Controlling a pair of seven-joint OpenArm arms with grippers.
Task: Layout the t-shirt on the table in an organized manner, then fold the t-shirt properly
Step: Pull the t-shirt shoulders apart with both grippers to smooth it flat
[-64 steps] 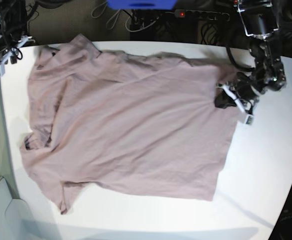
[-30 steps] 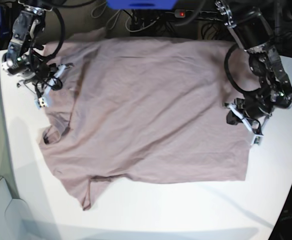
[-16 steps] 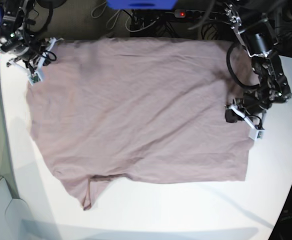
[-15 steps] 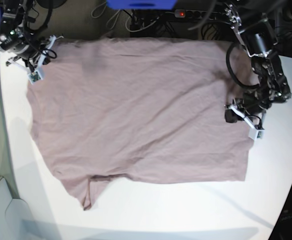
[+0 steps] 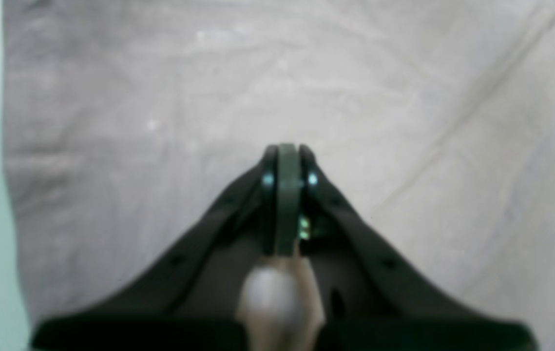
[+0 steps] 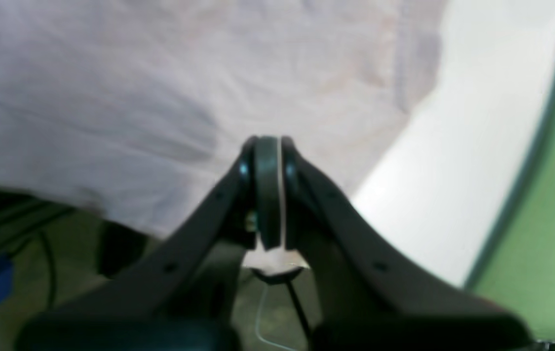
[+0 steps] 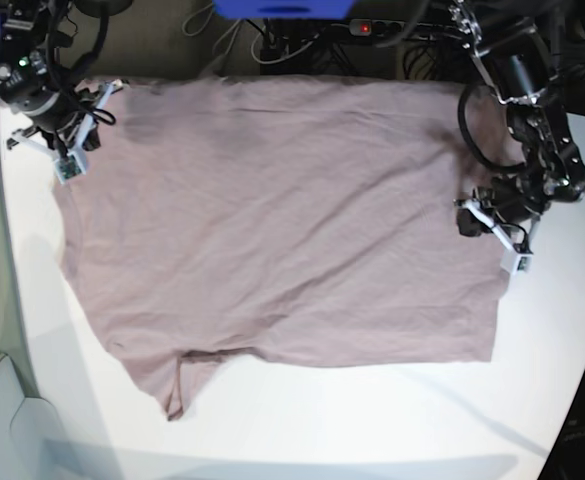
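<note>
At the shirt's two outer margins, both tools are pressed fully together. The left tool [image 7: 492,228] sits on the hem side, at the base view's right; its wrist view shows the jaws meeting flat over the cloth with no fold clearly caught between them, so whether it pinches fabric cannot be told. The right tool [image 7: 72,135] sits at the shirt's far corner on the base view's left, jaws likewise together [image 6: 267,146]; a grip on cloth cannot be confirmed there either.

The t-shirt [image 7: 282,220] lies spread across the middle of the bench [image 7: 302,430], largely flat, with shallow creases running across the body. One sleeve [image 7: 177,385] juts toward the near edge. The far margin of the shirt reaches the bench's back rim and appears to run slightly over it.

Judgement on handling: the garment is light, soft and limp, will sag and drag rather than hold shape, and should be pinched at seams, hem corners or shoulder points, not mid-panel.

Open bench shows along the near edge and beyond the hem at the base view's right. Room is tight at the back rim, where cables [image 7: 272,45] lie behind.
</note>
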